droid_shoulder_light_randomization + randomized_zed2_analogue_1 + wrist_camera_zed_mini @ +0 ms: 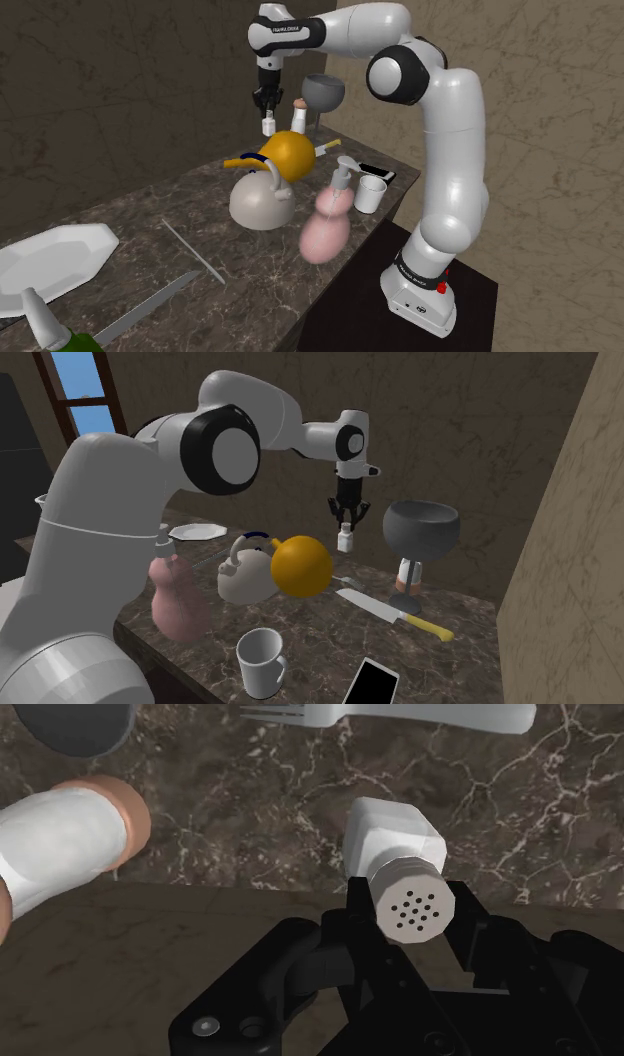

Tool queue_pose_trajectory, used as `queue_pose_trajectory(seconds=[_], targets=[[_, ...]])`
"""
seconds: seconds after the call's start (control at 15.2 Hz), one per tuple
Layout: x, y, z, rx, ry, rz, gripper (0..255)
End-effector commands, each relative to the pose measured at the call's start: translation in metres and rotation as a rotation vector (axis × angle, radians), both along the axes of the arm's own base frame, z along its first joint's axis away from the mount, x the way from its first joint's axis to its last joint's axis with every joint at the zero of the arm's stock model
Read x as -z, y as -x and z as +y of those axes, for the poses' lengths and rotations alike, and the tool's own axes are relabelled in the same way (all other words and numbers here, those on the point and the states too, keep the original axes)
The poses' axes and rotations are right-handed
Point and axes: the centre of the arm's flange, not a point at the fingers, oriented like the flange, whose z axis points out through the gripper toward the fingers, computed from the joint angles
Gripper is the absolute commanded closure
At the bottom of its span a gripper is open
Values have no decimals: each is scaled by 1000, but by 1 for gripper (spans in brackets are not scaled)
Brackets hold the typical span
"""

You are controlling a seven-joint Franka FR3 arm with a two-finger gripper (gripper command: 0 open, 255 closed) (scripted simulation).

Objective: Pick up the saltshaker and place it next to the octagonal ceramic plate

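the white saltshaker (398, 854) hangs above the dark marble counter (150, 225), clasped near its cap by the gripper's (412, 909) fingers. an orange round vessel (285, 153) and a white kettle (260, 203) stand near; the octagonal plate (55, 258) lies well apart.

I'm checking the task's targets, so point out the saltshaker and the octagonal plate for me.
saltshaker (398, 844), wrist view, on its white body behind the perforated cap.
octagonal plate (60, 258), shoulder view, on its bare white middle.
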Motion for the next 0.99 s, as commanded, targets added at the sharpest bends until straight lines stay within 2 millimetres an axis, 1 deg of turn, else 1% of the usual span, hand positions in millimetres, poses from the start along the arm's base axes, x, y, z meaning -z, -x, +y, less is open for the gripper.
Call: queue_pose_trajectory(seconds=[0.0, 0.79, 0.86, 0.92], targets=[[-11, 0, 1, 0, 0, 0, 255], [-75, 0, 1, 0, 0, 0, 255], [-76, 0, 1, 0, 0, 0, 255], [-76, 4, 13, 0, 0, 0, 255]])
